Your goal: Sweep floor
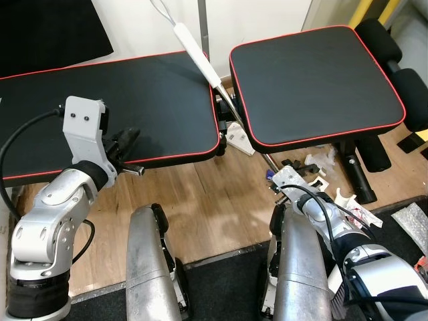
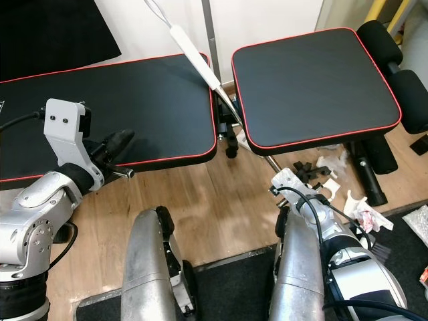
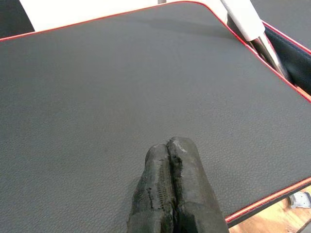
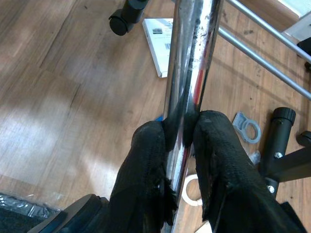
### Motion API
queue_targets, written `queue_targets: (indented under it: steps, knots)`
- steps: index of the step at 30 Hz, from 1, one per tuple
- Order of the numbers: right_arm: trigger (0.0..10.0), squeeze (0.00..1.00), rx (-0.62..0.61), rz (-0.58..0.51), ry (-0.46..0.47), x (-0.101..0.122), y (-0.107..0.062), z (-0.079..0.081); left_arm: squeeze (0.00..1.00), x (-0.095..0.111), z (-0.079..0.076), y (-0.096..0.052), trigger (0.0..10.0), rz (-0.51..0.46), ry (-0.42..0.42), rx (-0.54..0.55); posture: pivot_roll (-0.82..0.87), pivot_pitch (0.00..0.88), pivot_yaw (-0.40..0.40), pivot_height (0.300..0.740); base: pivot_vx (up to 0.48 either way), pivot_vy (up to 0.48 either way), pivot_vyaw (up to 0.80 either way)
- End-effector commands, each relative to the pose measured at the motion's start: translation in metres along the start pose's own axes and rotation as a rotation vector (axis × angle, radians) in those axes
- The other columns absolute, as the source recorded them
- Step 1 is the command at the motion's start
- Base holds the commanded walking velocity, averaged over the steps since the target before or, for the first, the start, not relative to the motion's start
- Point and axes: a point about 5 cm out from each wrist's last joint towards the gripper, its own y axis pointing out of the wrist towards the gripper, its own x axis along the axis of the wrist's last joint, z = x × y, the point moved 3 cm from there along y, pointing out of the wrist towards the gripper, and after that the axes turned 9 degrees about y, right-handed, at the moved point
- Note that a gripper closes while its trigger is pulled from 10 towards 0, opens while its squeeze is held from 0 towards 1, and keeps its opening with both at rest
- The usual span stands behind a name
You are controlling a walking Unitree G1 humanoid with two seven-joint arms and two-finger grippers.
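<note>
The right gripper (image 4: 179, 127) has its 2 black fingers (image 4: 146, 160) clamped on the chrome pole of the broom (image 4: 187, 63), the tube pinched between the pads and running straight on past the fingertips. Beyond them the pole passes over the wooden floor (image 4: 63, 87), where a white leaflet (image 4: 158, 43) and a grey plastic ring (image 4: 245, 130) lie just beside its line. In the head views the same pole climbs from the right gripper through the gap between the 2 black red-edged bench pads (image 1: 134, 100) to a white handle sleeve (image 1: 197, 53) well past the fingertips. The tube looks stiff, light and smooth, so I judge it liable to slip or twist in a 2-finger pinch; the hold sits low on the shaft, which leaves a long lever above. A second hold higher up, nearer the white sleeve, would likely steady the strokes. The left gripper (image 3: 167, 145) hovers over the left bench pad with its fingers pressed together on nothing, the pole well beyond and to one side of them. White scraps (image 2: 331, 167) lie on the floor beside the bench frame.
</note>
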Motion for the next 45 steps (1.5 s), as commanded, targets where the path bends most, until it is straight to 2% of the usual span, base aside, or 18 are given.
queue_targets:
  steps: [1, 4, 8, 9, 10, 12, 13, 14, 17, 20, 25, 26, 29, 31, 35, 38, 41, 45]
  knots:
    - [0.0, 0.0, 0.022, 0.025, -0.002, -0.009, -0.003, 0.003, 0.0, -0.001, -0.003, -0.002, 10.0, 0.006, 0.011, -0.039, 0.24, 0.234, 0.001, 0.475, 0.0, 0.0, 0.0]
    - [0.0, 0.0, 0.029, 0.021, -0.005, -0.01, -0.004, 0.003, 0.0, -0.002, -0.004, -0.001, 10.0, 0.006, 0.012, -0.039, 0.24, 0.226, 0.002, 0.475, 0.0, 0.0, 0.0]
    - [0.0, 0.0, 0.041, 0.001, -0.08, -0.011, -0.008, -0.001, 0.0, -0.003, -0.003, 0.003, 10.0, 0.013, 0.018, -0.022, 0.23, 0.215, 0.003, 0.475, 0.0, 0.0, 0.0]
    - [0.0, 0.0, 0.035, -0.021, -0.156, -0.009, -0.009, -0.008, 0.0, -0.003, -0.003, 0.004, 10.0, 0.015, 0.022, -0.017, 0.23, 0.212, 0.003, 0.475, 0.0, 0.0, 0.0]
    - [0.0, 0.0, 0.035, -0.021, -0.156, -0.009, -0.009, -0.008, 0.0, -0.003, -0.003, 0.004, 10.0, 0.015, 0.022, -0.017, 0.23, 0.212, 0.003, 0.475, 0.0, 0.0, 0.0]
    - [0.0, 0.0, 0.032, -0.049, -0.239, -0.004, -0.01, -0.015, 0.0, -0.004, -0.003, 0.005, 10.0, 0.015, 0.024, -0.017, 0.22, 0.21, 0.003, 0.475, 0.0, 0.0, 0.0]
    - [0.0, 0.0, 0.032, -0.049, -0.239, -0.004, -0.01, -0.015, 0.0, -0.004, -0.003, 0.005, 10.0, 0.015, 0.024, -0.017, 0.22, 0.21, 0.003, 0.475, 0.0, 0.0, 0.0]
    - [0.0, 0.0, 0.027, -0.06, -0.296, -0.002, -0.011, -0.019, 0.0, -0.004, -0.003, 0.005, 10.0, 0.015, 0.024, -0.017, 0.22, 0.21, 0.002, 0.475, 0.0, 0.0, 0.0]
    - [0.0, 0.0, 0.02, -0.079, -0.326, 0.002, -0.012, -0.024, 0.0, -0.004, -0.004, 0.005, 10.0, 0.015, 0.023, -0.018, 0.22, 0.207, 0.0, 0.475, 0.0, 0.0, 0.0]
    - [0.0, 0.0, 0.031, -0.121, -0.397, 0.01, -0.013, -0.028, 0.0, -0.004, -0.005, 0.006, 10.0, 0.014, 0.023, -0.02, 0.22, 0.206, 0.0, 0.475, 0.0, 0.0, 0.0]
    - [0.0, 0.0, 0.129, -0.23, -0.424, 0.03, -0.013, -0.016, 0.0, -0.004, -0.006, 0.006, 10.0, 0.012, 0.029, -0.024, 0.21, 0.204, 0.001, 0.475, 0.0, 0.0, 0.0]
    - [0.0, 0.0, 0.175, -0.253, -0.399, 0.033, -0.014, -0.009, 0.0, -0.005, -0.006, 0.006, 10.0, 0.012, 0.031, -0.025, 0.21, 0.204, 0.001, 0.475, 0.0, 0.0, 0.0]
    - [0.0, 0.0, 0.204, -0.269, -0.384, 0.035, -0.015, -0.004, 0.0, -0.005, -0.006, 0.007, 10.0, 0.012, 0.031, -0.024, 0.21, 0.204, 0.001, 0.475, 0.0, 0.0, 0.0]
    - [0.0, 0.0, 0.251, -0.307, -0.337, 0.041, -0.018, 0.001, 0.0, -0.005, -0.006, 0.007, 10.0, 0.011, 0.031, -0.023, 0.21, 0.199, -0.002, 0.475, 0.0, 0.0, 0.0]
    - [0.0, 0.0, 0.285, -0.343, -0.337, 0.045, -0.023, 0.004, 0.0, -0.005, -0.006, 0.008, 10.0, 0.01, 0.031, -0.021, 0.2, 0.196, 0.0, 0.475, 0.0, 0.0, 0.0]
    - [0.0, 0.0, 0.33, -0.377, -0.354, 0.049, -0.029, 0.008, 0.0, -0.006, -0.006, 0.009, 10.0, 0.01, 0.029, -0.021, 0.19, 0.193, 0.003, 0.475, 0.0, 0.0, 0.0]
    - [0.0, 0.0, 0.411, -0.388, -0.415, 0.048, -0.038, 0.016, 0.0, -0.006, -0.007, 0.011, 10.0, 0.007, 0.027, -0.023, 0.18, 0.187, 0.003, 0.475, 0.0, 0.0, 0.0]
    - [0.0, 0.0, 0.442, -0.392, -0.436, 0.047, -0.042, 0.018, 0.0, -0.007, -0.008, 0.013, 10.0, 0.005, 0.025, -0.024, 0.17, 0.181, -0.002, 0.475, 0.0, 0.0, 0.0]
